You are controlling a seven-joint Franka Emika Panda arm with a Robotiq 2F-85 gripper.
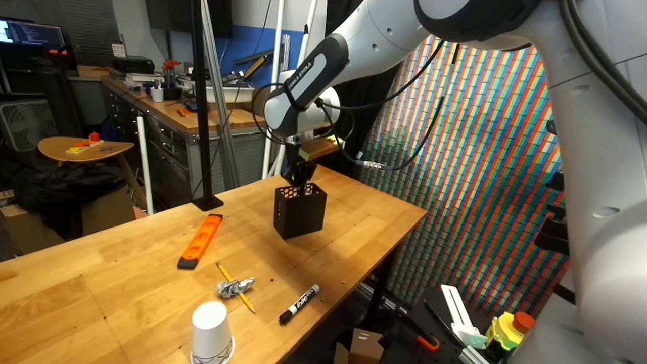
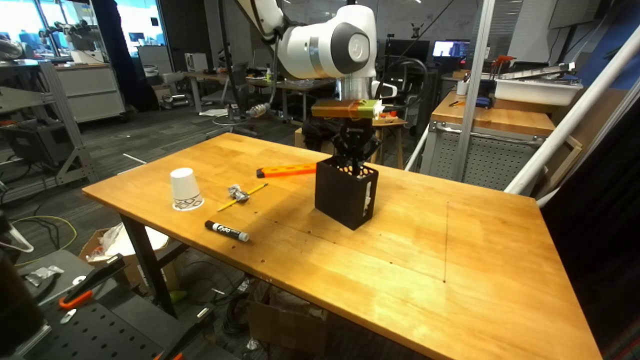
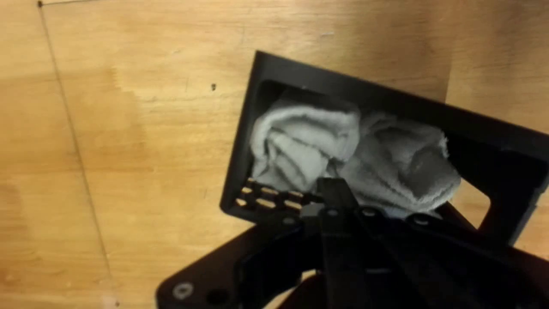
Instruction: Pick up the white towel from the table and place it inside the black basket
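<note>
The basket point(image 1: 299, 217) on the table point(image 1: 359, 194), the towel point(image 3: 364, 171) inside, my gripper point(image 1: 302, 191) at the basket's mouth, in an exterior view I have the tool point(image 1: 200, 240) left of the basket, foil point(image 1: 235, 287) across the pencil point(image 1: 247, 303) in front, marker point(image 1: 299, 304) right of the pencil, cup point(image 1: 211, 328) nearest me.

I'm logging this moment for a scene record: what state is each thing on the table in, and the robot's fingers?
Black basket: standing upright
White towel: bunched up inside the black basket
Fingers: closed, apparently on the white towel
Cup: upside down
Marker: lying on its side, cap looks on
Pencil: lying flat
Silver foil: crumpled, hiding part of the pencil
Orange tool: lying flat
</note>
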